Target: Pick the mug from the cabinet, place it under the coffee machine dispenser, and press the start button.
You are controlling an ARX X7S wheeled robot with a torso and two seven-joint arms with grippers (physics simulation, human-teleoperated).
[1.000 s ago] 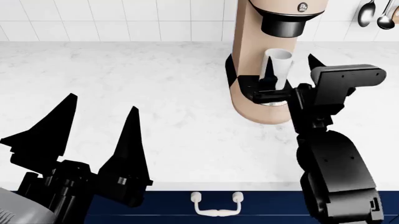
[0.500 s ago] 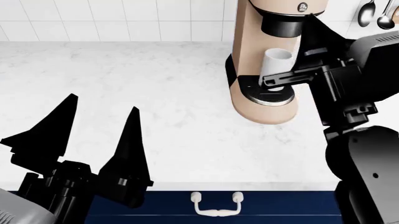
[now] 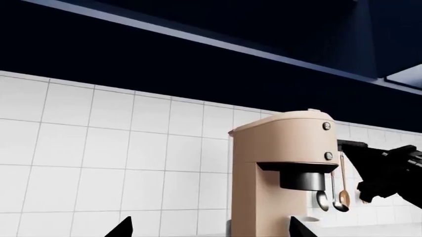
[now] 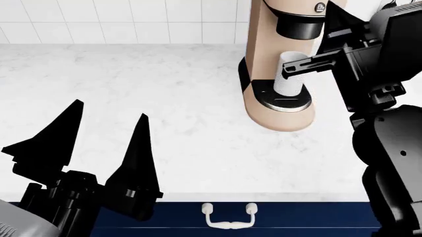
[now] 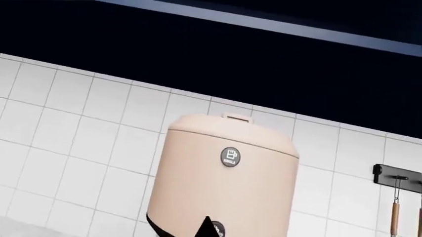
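The white mug [image 4: 291,78] stands upright on the drip tray of the beige coffee machine [image 4: 266,59], below the dark dispenser [image 4: 300,25]. My right gripper [image 4: 289,68] hovers level with the machine's head, well above the mug's rim, shut and holding nothing. In the right wrist view its single black tip [image 5: 208,227] overlaps the lower of two round dark buttons [image 5: 220,230]. The upper button [image 5: 230,156] shows a white symbol. I cannot tell which one is the start button. My left gripper [image 4: 99,143] is open, low over the counter's front edge, with nothing between its fingers [image 3: 124,228].
White marble counter [image 4: 151,94] runs back to a tiled wall [image 4: 132,19]. Ladles [image 3: 333,190] hang on a rail to the right of the machine. A drawer handle [image 4: 229,217] sits below the counter edge. Dark cabinets [image 5: 211,54] hang above.
My right gripper has left the mug's lower part, shut, and risen to the height of the buttons on the machine's head. The mug stays on the drip tray. The left arm has not moved.
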